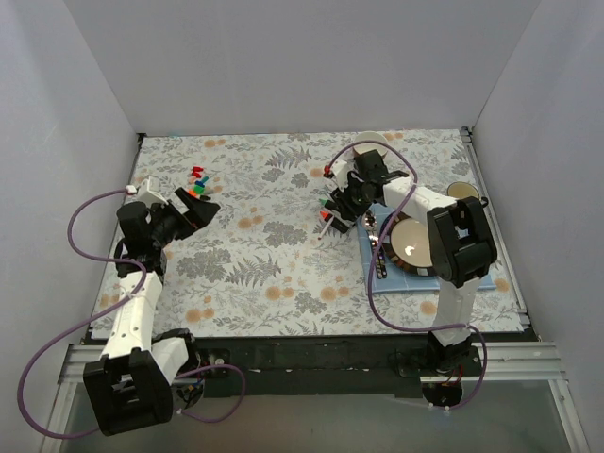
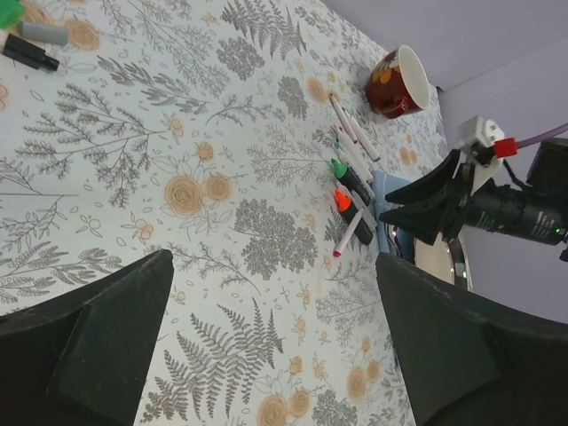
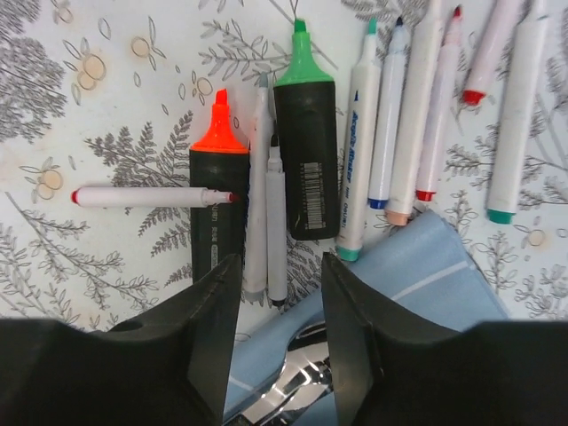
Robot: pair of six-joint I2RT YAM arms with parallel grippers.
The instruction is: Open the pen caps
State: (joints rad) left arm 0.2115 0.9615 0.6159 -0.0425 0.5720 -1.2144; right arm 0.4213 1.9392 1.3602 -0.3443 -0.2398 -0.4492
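The left pincer [image 1: 198,208] hangs wide open and empty above the left of the tabletop [image 1: 283,283], just near of a small heap of coloured pen caps [image 1: 196,176]. The right pincer [image 3: 280,293] stands partly open, gripping nothing, above the pens [image 3: 390,115] lying side by side, right of the middle, beside a blue cloth [image 3: 426,266]
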